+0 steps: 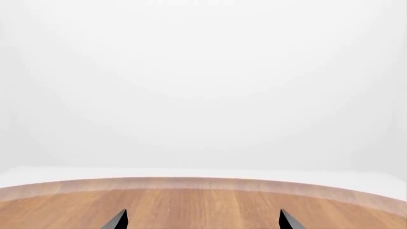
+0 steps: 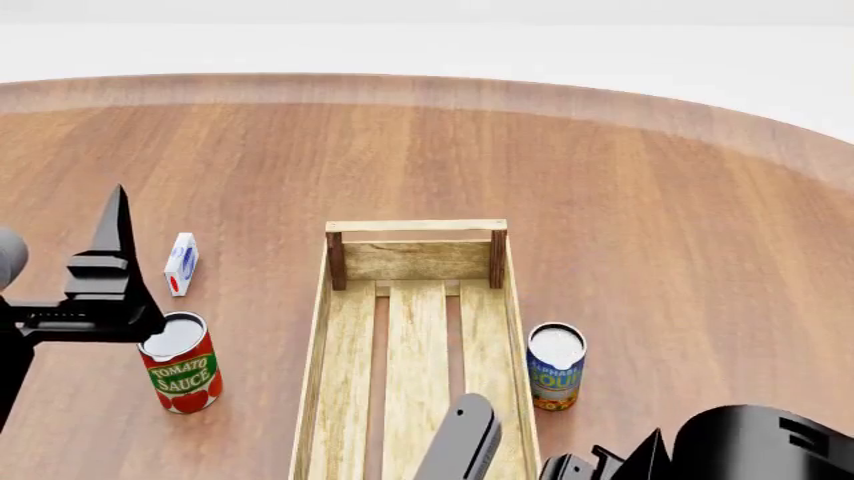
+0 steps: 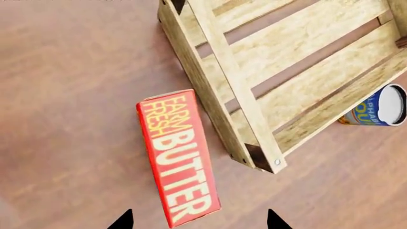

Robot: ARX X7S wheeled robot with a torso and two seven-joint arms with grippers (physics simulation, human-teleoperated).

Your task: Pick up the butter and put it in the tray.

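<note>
Rectangular red-orange cardboard butter box [image 3: 178, 155] lies flat on the wooden counter [image 3: 70, 95], just beside the light-wood slatted tray's [image 3: 219, 78] corner. Right claw [image 3: 198, 220] spread above. Likely light, stiff; grip across narrow sides.

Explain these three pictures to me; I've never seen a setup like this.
It is a simulated two-armed robot at a round wooden table. One picture looks down from its head. It shows the tray, a tomato sauce can, a soup can and a small white-and-blue carton. The other two come from cameras by each wrist. The right one looks down at the butter, lying beside the tray's corner, between open dark fingers. The left one sees only the table edge. Nothing is held.
</note>
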